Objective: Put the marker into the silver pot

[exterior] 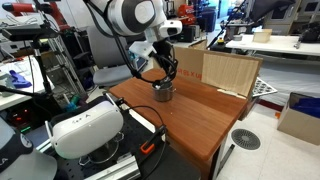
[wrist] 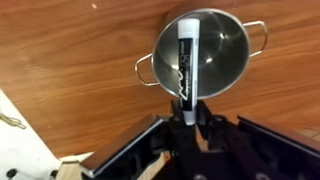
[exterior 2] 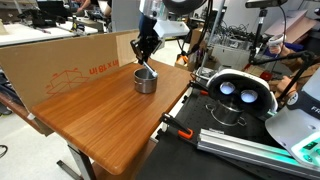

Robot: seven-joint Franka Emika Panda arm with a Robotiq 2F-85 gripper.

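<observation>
The silver pot [wrist: 226,55] is a small shiny metal pot with two wire handles and stands on the wooden table. It shows in both exterior views [exterior: 163,93] [exterior 2: 146,82]. My gripper [wrist: 186,122] is shut on the marker [wrist: 186,58], a slim black stick with a whitish far end. The marker points down over the pot's opening, and its whitish-grey end shows away from the jaws. In both exterior views the gripper [exterior: 167,76] [exterior 2: 143,58] hangs just above the pot.
A cardboard box [exterior: 230,70] [exterior 2: 60,62] stands along the table's far side next to the pot. A white headset [exterior: 85,125] [exterior 2: 238,92] and an orange-tipped black clamp [exterior: 148,147] [exterior 2: 170,123] lie beyond the wooden table's [exterior: 200,115] [exterior 2: 110,125] edge.
</observation>
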